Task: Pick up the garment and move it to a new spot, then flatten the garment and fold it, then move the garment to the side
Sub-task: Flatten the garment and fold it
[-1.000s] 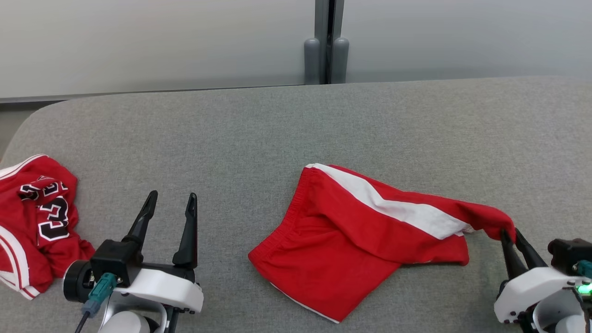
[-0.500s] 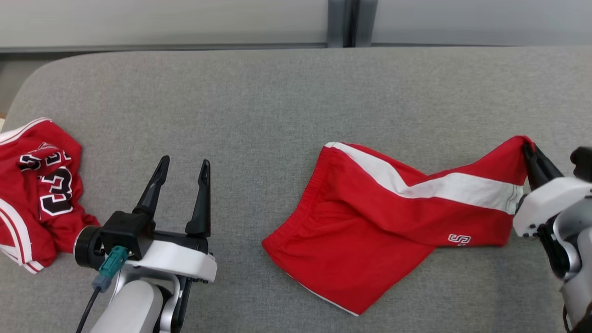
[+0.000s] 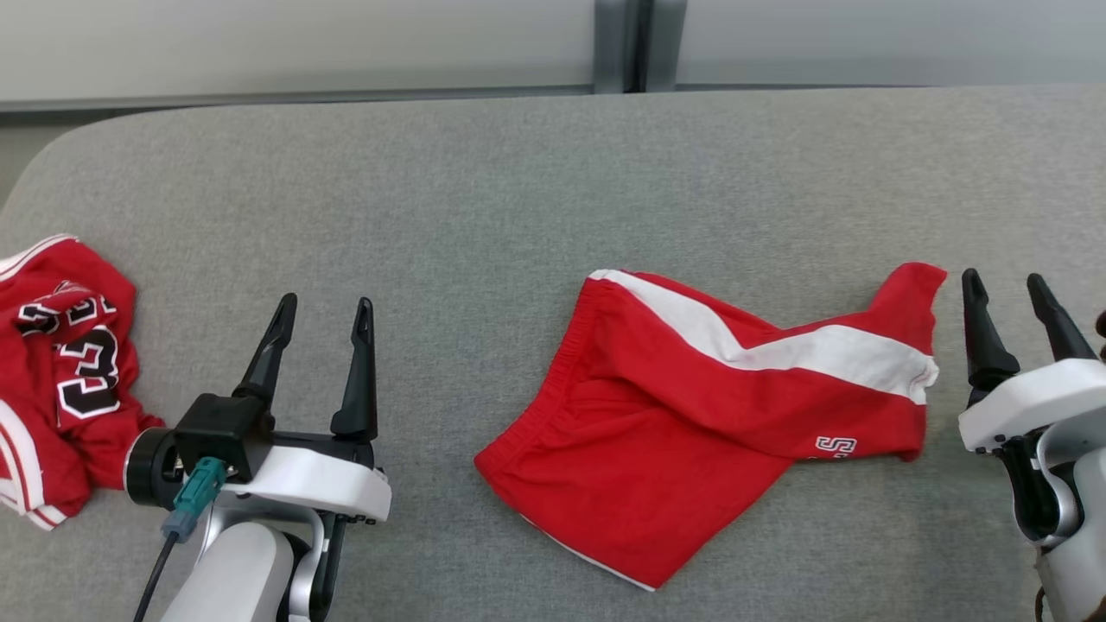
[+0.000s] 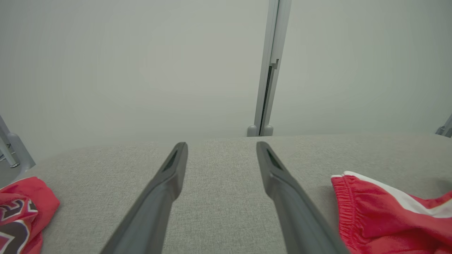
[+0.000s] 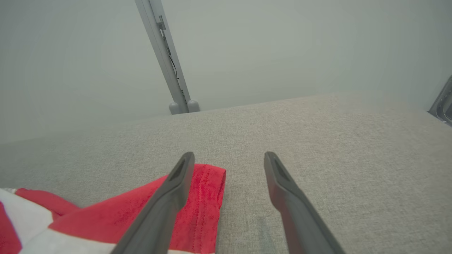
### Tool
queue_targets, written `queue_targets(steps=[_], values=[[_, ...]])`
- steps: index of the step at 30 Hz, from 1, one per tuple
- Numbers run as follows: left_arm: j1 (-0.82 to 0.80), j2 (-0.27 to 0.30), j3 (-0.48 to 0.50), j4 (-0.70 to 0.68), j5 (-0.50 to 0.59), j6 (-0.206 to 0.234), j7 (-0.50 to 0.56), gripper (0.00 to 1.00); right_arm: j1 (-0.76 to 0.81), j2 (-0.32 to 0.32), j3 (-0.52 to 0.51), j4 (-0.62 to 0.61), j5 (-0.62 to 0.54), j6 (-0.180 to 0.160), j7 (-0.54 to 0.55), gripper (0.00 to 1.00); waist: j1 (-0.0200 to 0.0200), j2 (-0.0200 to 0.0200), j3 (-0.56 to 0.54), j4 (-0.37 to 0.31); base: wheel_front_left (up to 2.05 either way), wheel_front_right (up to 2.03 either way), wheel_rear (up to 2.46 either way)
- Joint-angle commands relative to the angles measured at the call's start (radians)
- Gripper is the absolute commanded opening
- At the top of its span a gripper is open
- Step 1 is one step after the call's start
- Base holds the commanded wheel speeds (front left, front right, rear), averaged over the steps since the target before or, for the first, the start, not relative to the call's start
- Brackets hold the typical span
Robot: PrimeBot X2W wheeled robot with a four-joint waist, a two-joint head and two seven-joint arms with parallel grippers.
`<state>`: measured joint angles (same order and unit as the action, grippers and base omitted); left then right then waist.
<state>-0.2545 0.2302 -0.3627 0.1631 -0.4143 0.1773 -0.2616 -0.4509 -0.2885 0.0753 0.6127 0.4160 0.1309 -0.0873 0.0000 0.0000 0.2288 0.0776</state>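
Note:
The garment point(image 3: 691, 415) is a pair of red shorts with a white side stripe, lying rumpled on the grey table point(image 3: 518, 190), right of centre. Its right leg corner point(image 3: 907, 298) points up toward the table's far side. My right gripper point(image 3: 1002, 289) stands open just right of that corner, nothing between its fingers. The right wrist view shows the red hem point(image 5: 208, 197) lying beside and partly behind the left finger point(image 5: 169, 197). Left of the shorts, my left gripper point(image 3: 324, 307) is open and empty; in its wrist view the waistband point(image 4: 353, 197) lies at the right.
A second red garment, a jersey with black numbers point(image 3: 60, 380), is crumpled at the table's left edge. A grey wall with a vertical post point(image 3: 622, 43) runs behind the table. Bare grey cloth stretches across the far half.
My right gripper carried the shorts' leg corner up and to the right, then opened and let it drop onto the table. The left gripper stayed open. The head camera shifted.

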Motion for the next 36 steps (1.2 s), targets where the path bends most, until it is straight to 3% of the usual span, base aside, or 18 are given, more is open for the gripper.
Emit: queue_targets(steps=[1, 7, 11, 17, 36], values=[[0.012, 0.003, 0.013, -0.002, 0.009, 0.002, -0.004, 1.0, 0.033, -0.005, -0.006, -0.048, 0.008, 0.0, -0.036, 1.0, 0.0, 0.0, -0.027, -0.023, 0.0, 0.0, 0.0], [0.043, 0.01, 0.034, -0.003, 0.018, 0.001, -0.005, 1.0, 0.138, 0.013, -0.024, -0.242, -0.018, 0.0, -0.085, 1.0, 0.0, 0.0, -0.069, -0.053, 0.0, 0.0, 0.0], [0.07, 0.019, 0.037, 0.007, 0.017, -0.009, -0.005, 1.0, 0.247, 0.051, -0.017, -0.399, -0.074, 0.0, -0.042, 1.0, 0.0, 0.0, -0.108, -0.07, 0.0, 0.0, 0.0], [0.1, 0.029, 0.035, 0.014, 0.009, -0.009, -0.002, 1.0, 0.352, 0.094, -0.016, -0.507, -0.112, 0.0, 0.019, 1.0, 0.0, 0.0, -0.135, -0.083, 0.0, 0.0, 0.0], [0.093, 0.03, 0.002, 0.019, 0.007, -0.007, 0.024, 1.0, 0.433, 0.138, -0.061, -0.615, -0.162, 0.0, 0.11, 1.0, 0.0, 0.0, -0.14, -0.071, 0.0, 0.0, 0.0]])
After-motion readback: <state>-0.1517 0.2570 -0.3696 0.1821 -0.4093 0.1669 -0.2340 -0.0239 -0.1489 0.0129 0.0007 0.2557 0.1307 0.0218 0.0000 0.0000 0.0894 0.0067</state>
